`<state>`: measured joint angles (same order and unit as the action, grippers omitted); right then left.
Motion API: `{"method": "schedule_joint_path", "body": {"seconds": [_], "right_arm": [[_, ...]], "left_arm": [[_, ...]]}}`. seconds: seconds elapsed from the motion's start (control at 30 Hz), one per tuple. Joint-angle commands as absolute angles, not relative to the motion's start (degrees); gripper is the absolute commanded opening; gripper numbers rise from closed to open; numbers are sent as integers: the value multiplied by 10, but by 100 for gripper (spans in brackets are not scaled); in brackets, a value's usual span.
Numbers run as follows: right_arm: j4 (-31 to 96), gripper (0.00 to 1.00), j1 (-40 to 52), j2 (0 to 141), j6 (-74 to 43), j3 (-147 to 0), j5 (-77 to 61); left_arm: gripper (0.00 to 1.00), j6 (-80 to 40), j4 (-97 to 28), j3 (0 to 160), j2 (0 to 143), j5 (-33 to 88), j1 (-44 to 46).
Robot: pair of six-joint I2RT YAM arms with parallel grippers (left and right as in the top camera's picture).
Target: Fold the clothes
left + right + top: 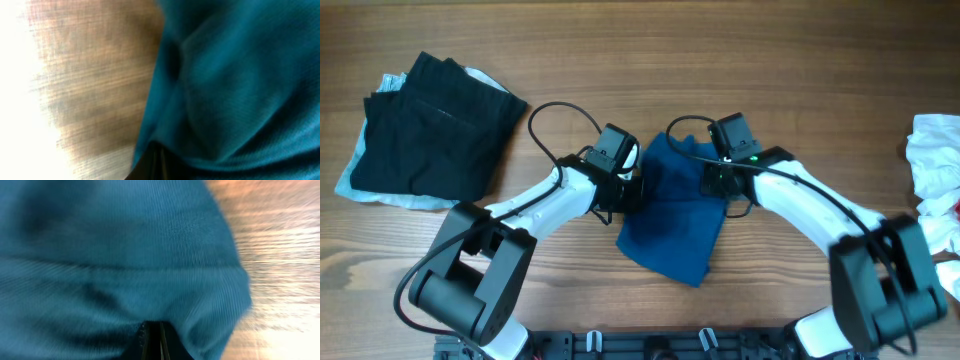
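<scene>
A deep-blue garment point(672, 215) lies bunched at the table's middle. My left gripper point(631, 187) is at its left edge and my right gripper point(716, 182) at its upper right edge. Both wrist views are filled with blue cloth point(235, 85) point(115, 255) draped over the dark fingers, which look pinched together on it: left fingers point(157, 162), right fingers point(156, 340). A folded black garment point(435, 125) lies at the far left on a pale blue one point(390, 195). A white-and-red garment point(935, 165) lies at the right edge.
Bare wooden table point(800, 90) lies behind and in front of the blue garment. Black cables loop over both arms near the grippers. The arms' bases stand at the front edge.
</scene>
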<state>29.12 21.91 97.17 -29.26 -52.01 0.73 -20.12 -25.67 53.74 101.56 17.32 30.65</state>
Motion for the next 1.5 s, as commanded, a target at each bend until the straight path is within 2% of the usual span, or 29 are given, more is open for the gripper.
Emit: {"method": "schedule_joint_path", "body": {"seconds": [0.0, 0.1, 0.13, 0.2, 0.37, 0.47, 0.53, 0.6, 0.63, 0.83, 0.93, 1.1, 1.23, 1.33, 1.4, 1.43, 1.47], "right_arm": [[292, 8, 217, 1019, -305, -517, 46], [283, 10, 216, 1016, -303, -518, 110], [273, 14, 216, 1012, -292, -519, 125], [262, 16, 214, 1007, -262, -528, 121], [313, 18, 213, 966, -225, -579, 116], [346, 24, 213, 909, -227, -603, 116], [357, 29, 213, 834, -227, -609, 116], [369, 36, 213, 773, -227, -609, 116], [380, 38, 213, 741, -227, -609, 116], [445, 52, 213, 609, -245, -609, 116], [471, 52, 213, 592, -247, -609, 116], [505, 52, 213, 605, -256, -606, 116], [506, 52, 213, 617, -267, -606, 116], [506, 51, 213, 617, -272, -606, 116], [507, 51, 213, 617, -272, -606, 116], [510, 51, 213, 617, -272, -606, 116], [515, 51, 213, 617, -272, -606, 116]], "left_arm": [[4, -223, -339, 523, 1040, 186, 310], [4, -253, -398, 523, 1039, 199, 316], [4, -253, -406, 523, 1035, 214, 323], [4, -257, -406, 523, 1022, 209, 338], [4, -306, -405, 523, 940, 121, 332], [4, -307, -385, 523, 878, 78, 304], [39, -304, -333, 523, 842, 78, 278], [61, -296, -287, 523, 839, 101, 262], [66, -280, -263, 523, 845, 132, 253], [75, -257, -141, 523, 944, 293, 234], [79, -257, -65, 523, 1005, 376, 234], [81, -260, -13, 523, 1094, 381, 237], [79, -262, 2, 523, 1134, 379, 261], [73, -260, 17, 523, 1142, 379, 298], [51, -259, 36, 523, 1142, 379, 318], [34, -260, 44, 523, 1142, 379, 322], [7, -260, 50, 523, 1141, 379, 322]]}}
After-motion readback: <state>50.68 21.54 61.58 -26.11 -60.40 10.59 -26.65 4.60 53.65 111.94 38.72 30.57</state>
